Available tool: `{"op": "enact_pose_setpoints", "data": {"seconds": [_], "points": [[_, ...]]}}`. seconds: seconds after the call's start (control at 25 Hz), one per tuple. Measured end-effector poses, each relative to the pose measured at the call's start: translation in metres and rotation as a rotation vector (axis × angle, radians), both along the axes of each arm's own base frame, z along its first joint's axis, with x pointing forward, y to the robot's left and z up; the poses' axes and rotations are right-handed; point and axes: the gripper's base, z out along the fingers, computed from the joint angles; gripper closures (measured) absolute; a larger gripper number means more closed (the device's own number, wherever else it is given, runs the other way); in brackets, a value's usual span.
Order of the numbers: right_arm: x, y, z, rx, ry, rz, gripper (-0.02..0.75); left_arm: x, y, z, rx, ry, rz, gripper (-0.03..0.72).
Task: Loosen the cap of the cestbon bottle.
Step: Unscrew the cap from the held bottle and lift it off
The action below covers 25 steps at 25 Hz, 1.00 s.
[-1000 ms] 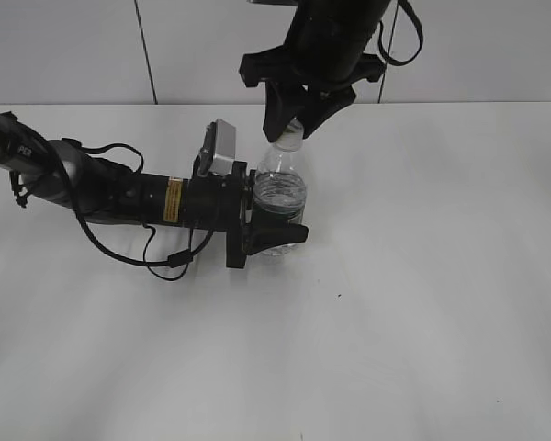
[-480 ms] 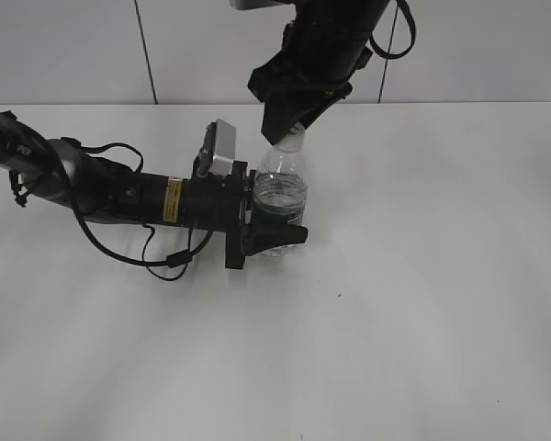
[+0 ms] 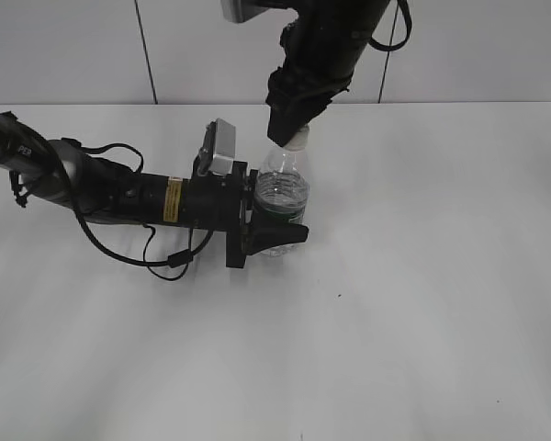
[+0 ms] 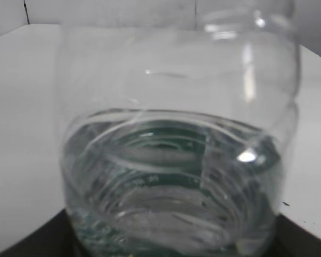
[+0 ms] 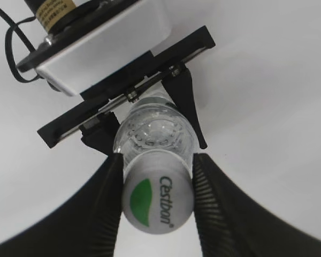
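Observation:
The cestbon bottle (image 3: 281,197) stands upright on the white table, clear with a dark green label band. My left gripper (image 3: 274,225) comes in from the left and is shut on the bottle's body; the bottle (image 4: 176,160) fills the left wrist view. My right gripper (image 3: 294,129) reaches down from above and is shut on the cap (image 3: 297,140). In the right wrist view the white cap (image 5: 157,201) with its green leaf logo sits clamped between the two black fingers (image 5: 157,199), with the bottle's shoulder (image 5: 152,131) below it.
The white table (image 3: 422,276) spreads around the bottle. The left arm and its black cables (image 3: 156,253) lie across the table's left side. A tiled wall (image 3: 73,46) stands behind.
My right gripper has turned about the bottle's axis on the cap; its fingers now look narrower in the exterior view. The bottle and left gripper have stayed still.

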Motion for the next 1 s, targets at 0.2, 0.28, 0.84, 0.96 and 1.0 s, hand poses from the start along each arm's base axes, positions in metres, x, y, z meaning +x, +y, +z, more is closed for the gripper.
{"op": "enact_pose_setpoints", "data": {"seconds": [0.2, 0.28, 0.84, 0.96, 1.0], "points": [[0.0013, -0.0025, -0.0001, -0.022, -0.051, 0.135, 0.435, 0.0002, -0.0001, 0.0003, -0.003, 0.003, 0.003, 0.284], [0.0013, -0.0025, -0.0001, -0.029, -0.070, 0.186, 0.435, 0.0003, -0.0001, 0.0003, -0.004, 0.003, 0.003, 0.284], [0.0004, -0.0018, 0.0009, -0.048, -0.227, 0.638, 0.435, 0.0001, 0.0002, 0.0004, -0.004, 0.001, 0.000, 0.284], [-0.0001, -0.0013, 0.0010, -0.054, -0.263, 0.734, 0.435, -0.0001, 0.0002, 0.0004, -0.004, -0.001, -0.002, 0.284], [-0.0003, -0.0012, 0.0011, -0.056, -0.276, 0.771, 0.435, -0.0002, 0.0002, 0.0003, -0.003, -0.003, -0.003, 0.284]]}}
